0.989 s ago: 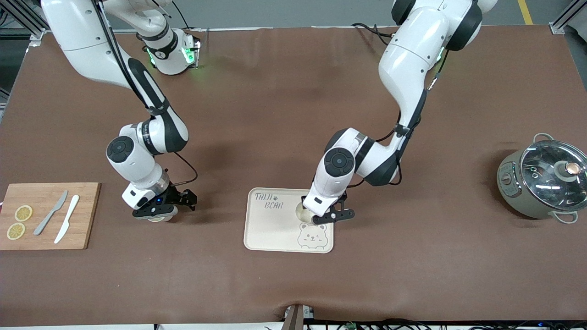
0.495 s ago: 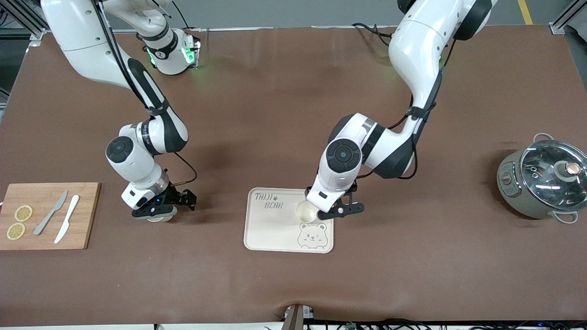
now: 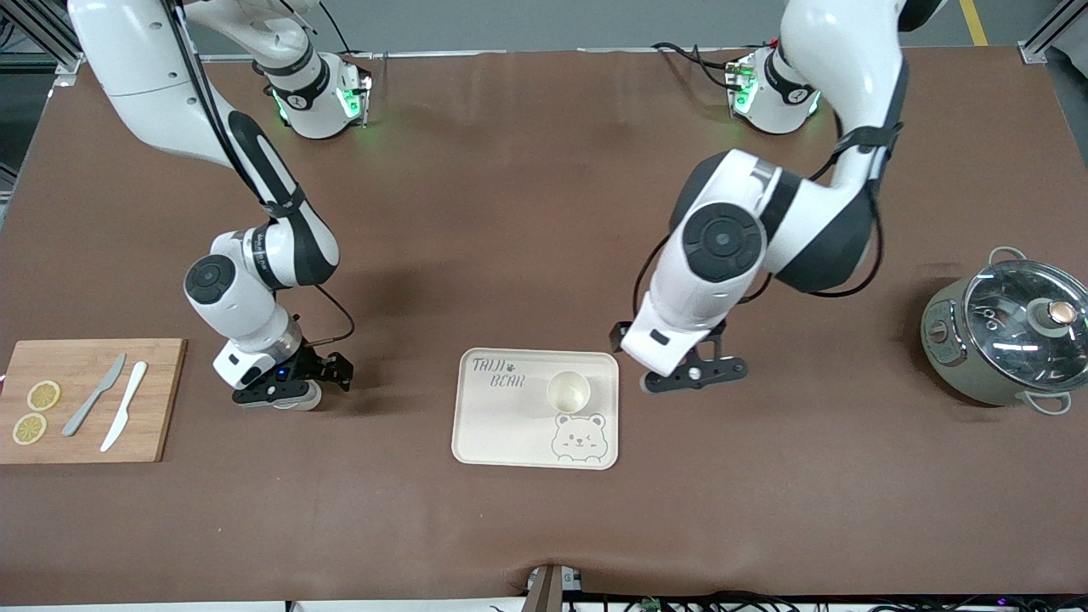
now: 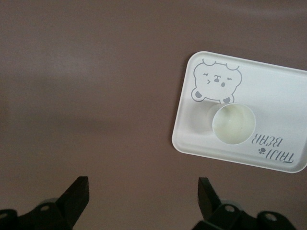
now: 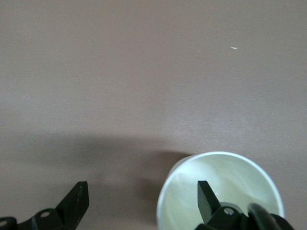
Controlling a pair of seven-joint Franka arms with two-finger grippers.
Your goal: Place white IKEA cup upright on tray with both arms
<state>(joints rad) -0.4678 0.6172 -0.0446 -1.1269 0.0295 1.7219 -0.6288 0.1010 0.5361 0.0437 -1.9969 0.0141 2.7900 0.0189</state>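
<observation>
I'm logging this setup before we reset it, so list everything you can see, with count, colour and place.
table: 1, brown, under everything
tray: 1, cream-white with a bear drawing, mid-table
cup on tray: 1, white, upright, beside the bear drawing
second cup: 1, white, open end up, at the right hand
cutting board: 1, wooden, right arm's end
lemon slices: 2, yellow, on the board
knives: 2, one grey, one white, on the board
pot: 1, grey-green, glass lid, left arm's end
left hand: 1, black, open, over bare table beside the tray
right hand: 1, black, open, between board and tray
</observation>
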